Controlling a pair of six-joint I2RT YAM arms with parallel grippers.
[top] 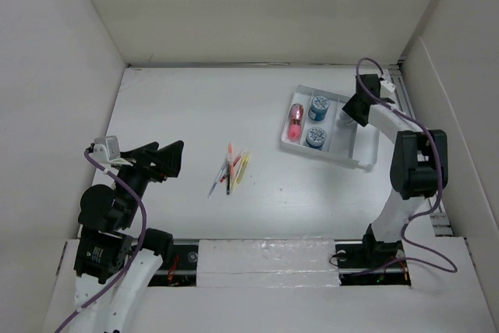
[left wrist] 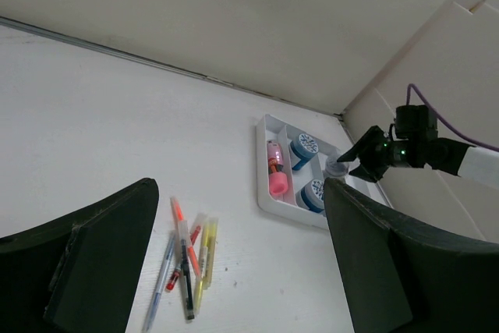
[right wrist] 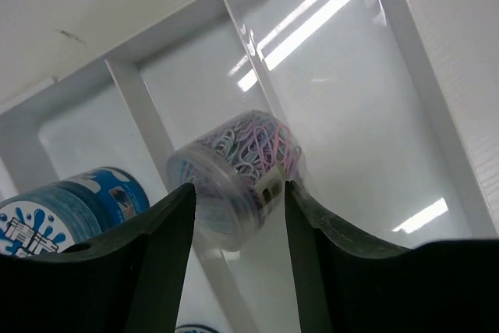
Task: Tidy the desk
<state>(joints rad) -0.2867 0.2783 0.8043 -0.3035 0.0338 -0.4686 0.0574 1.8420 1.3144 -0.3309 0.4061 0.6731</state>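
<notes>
Jaws of the left gripper [top: 173,160] stand wide apart and hold nothing. This arm is folded back over its base at the near left of the desk [top: 179,107], with its wrist level and its fingers aimed across the white surface. The left wrist view frames what lies ahead between the two dark fingers, which suggests a waiting or approach pose rather than a grasp.

Just beyond those fingers, near the middle of the desk, lies a loose bundle of pens [top: 231,169]. They overlap in a rough fan and are not yet sorted, so they are probably the next objects to be tidied.

Further right sits a white compartmented tray [top: 355,146], set at a slight angle near the back right corner. Its left compartment holds a pink object [top: 295,121]. The middle ones hold two blue-lidded tubs [top: 319,107], one behind the other. The long right compartment appears bare.

At the far right, the right arm rises from its base, bends at the elbow and reaches back over the tray. The right gripper [right wrist: 238,186] is part open over a clear tub of paper clips [right wrist: 234,163], which lies unheld in the tray beside the long compartment. Whether the tub is about to be gripped or has just been placed there cannot be judged.
</notes>
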